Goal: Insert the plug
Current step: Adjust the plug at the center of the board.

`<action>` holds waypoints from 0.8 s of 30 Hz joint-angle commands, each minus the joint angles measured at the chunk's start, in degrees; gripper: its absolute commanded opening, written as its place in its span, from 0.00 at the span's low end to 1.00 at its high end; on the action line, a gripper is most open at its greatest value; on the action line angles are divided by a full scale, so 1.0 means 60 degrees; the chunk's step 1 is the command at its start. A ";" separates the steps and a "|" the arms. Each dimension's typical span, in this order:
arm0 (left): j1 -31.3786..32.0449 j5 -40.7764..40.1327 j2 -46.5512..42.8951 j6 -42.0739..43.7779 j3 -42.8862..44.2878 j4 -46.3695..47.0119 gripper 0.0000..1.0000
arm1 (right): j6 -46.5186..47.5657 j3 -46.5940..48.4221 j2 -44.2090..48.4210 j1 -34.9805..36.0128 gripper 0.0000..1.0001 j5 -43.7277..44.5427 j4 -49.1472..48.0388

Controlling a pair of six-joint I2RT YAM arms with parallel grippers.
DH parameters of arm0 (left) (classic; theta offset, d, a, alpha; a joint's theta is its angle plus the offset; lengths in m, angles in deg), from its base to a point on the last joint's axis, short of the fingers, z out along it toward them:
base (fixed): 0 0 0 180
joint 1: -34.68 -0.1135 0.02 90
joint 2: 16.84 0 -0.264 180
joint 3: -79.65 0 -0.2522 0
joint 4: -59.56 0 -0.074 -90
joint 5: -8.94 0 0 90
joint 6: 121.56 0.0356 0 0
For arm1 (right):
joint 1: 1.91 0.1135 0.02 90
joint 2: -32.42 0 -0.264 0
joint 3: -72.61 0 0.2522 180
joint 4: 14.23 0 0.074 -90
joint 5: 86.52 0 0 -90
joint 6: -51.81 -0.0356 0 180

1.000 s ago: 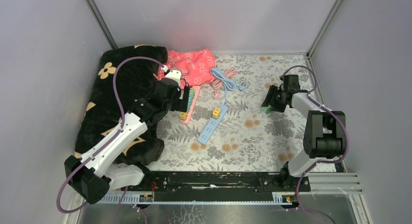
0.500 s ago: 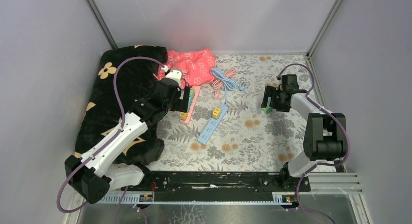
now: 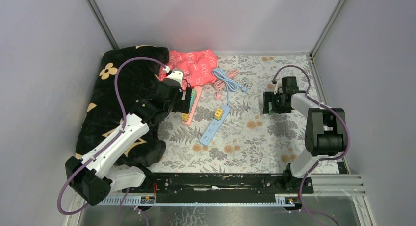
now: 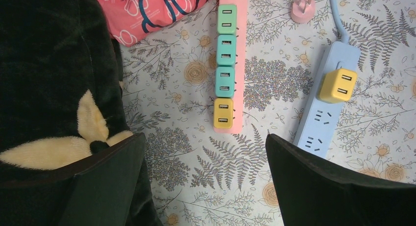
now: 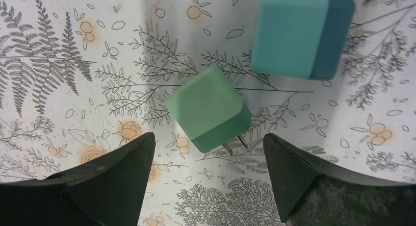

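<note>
My right jaws stand wide apart with nothing in them. The green plug lies loose on the counter between them, tipped on its side, its prongs showing at its lower edge. A second teal plug sits just beyond it. My left jaws are fully spread and empty too, hanging over the near end of the pink strip, where four plugs are seated in a row. The blue strip carries one yellow plug and shows free sockets below it. As I judge it, the work is at its start. Gripping, carrying, lining up the prongs and pressing home all remain.
</note>
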 commanded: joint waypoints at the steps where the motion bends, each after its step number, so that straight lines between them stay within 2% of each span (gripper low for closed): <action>1: -0.0111 -0.0006 -0.0057 0.0111 -0.0124 0.0555 1.00 | 0.0630 0.0051 -0.0328 0.0303 0.87 -0.0349 -0.0254; 10: -0.0129 0.0004 -0.0054 0.0105 -0.0136 0.0555 1.00 | 0.0959 -0.0023 -0.0328 0.0730 0.81 -0.0424 -0.0139; 24: -0.0145 0.0036 -0.0025 0.0119 -0.0136 0.0553 1.00 | 0.1895 -0.0234 -0.0542 0.0741 0.80 0.1096 -0.1020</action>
